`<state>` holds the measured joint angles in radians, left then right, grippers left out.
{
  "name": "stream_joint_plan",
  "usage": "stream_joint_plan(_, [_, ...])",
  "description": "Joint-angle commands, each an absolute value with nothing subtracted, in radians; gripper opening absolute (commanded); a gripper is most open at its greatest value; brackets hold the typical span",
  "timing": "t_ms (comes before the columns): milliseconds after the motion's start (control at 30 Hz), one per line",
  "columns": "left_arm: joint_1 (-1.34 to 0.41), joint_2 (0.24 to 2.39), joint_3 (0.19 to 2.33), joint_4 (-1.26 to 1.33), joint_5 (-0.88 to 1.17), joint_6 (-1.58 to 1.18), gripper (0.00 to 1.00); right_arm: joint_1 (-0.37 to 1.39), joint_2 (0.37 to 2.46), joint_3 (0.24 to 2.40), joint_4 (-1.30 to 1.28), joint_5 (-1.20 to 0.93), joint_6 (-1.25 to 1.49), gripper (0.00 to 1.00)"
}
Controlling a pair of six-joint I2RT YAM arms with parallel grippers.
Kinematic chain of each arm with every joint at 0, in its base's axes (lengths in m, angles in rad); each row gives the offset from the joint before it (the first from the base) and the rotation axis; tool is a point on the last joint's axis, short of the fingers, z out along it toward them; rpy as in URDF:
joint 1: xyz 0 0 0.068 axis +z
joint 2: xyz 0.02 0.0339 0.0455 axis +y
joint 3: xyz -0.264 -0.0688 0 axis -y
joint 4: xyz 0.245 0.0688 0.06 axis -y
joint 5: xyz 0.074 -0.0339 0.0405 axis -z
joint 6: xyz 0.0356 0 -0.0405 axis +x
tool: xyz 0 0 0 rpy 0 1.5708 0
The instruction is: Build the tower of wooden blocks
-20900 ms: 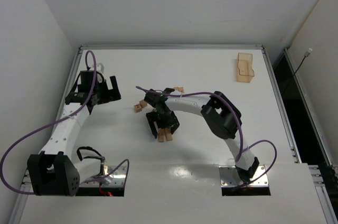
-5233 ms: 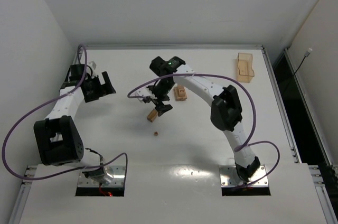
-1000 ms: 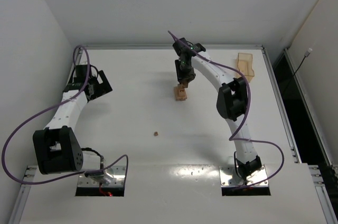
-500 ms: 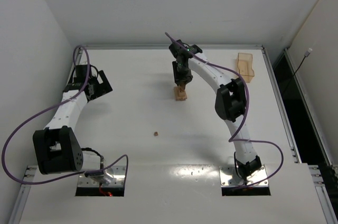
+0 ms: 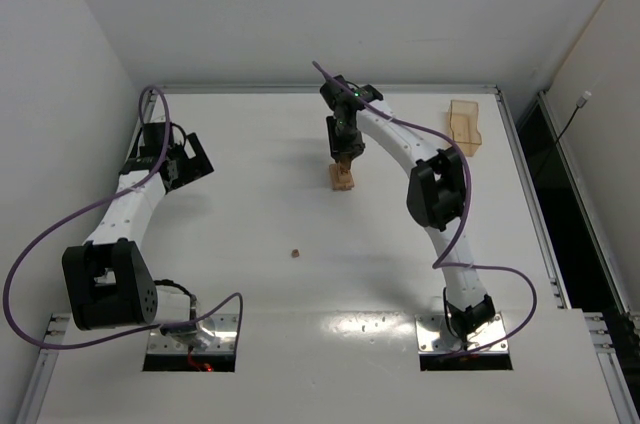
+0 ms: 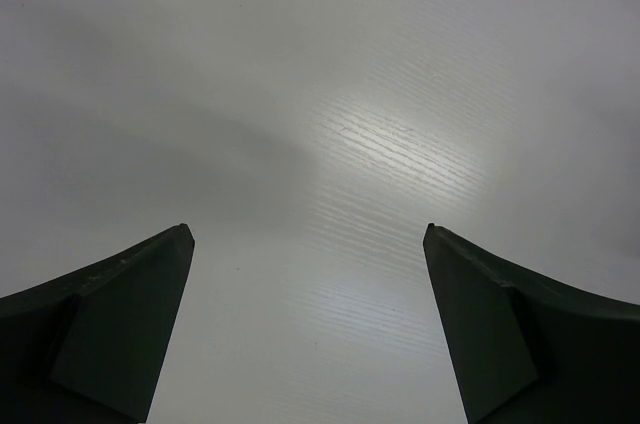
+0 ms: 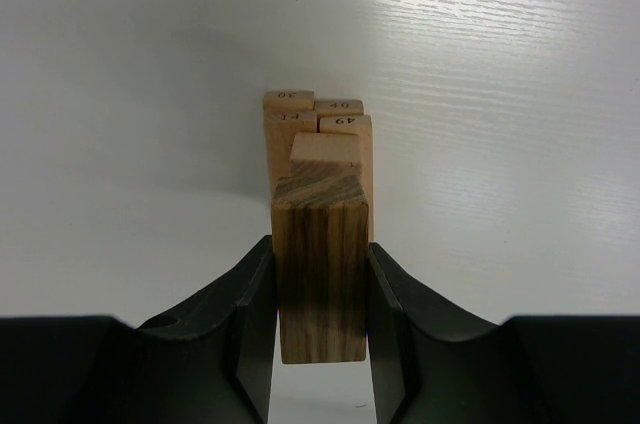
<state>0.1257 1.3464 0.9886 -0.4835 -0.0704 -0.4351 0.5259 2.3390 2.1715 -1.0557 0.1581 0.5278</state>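
one wood block (image 7: 320, 289) clamped between the fingers of the right gripper (image 5: 343, 151), poised directly over the tower (image 5: 342, 178) at the far middle of the table (image 5: 250, 144) — contact not discernible. left gripper (image 6: 306, 234) spread wide over bare surface. one tiny cube (image 5: 296, 253) alone — well apart from the stack.

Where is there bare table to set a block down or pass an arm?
Bare: the stretch between the left gripper and the tower, and between tower and tray. Crowded only at the tower, where the right gripper holds a block.
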Motion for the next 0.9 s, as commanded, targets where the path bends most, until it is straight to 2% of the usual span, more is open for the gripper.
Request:
stream_joint_plan(0, [0.118,1.347,1.009,-0.459,-0.063,-0.443,1.0,0.522,2.349,2.192,-1.049,0.179,0.539,0.0])
stream_joint_plan(567, [0.118,1.347,1.009,-0.459,-0.063,-0.443,1.0,0.512,2.387,2.21,-1.031,0.15,0.511,0.0])
stream_joint_plan(633, [0.118,1.347,1.009,-0.459,-0.063,-0.443,1.0,0.512,2.387,2.21,-1.022,0.138,0.502,0.19])
stream_joint_plan(867, [0.118,1.356,1.009,-0.459,-0.063,-0.443,1.0,0.512,2.378,2.21,-1.022,0.124,0.492,0.52])
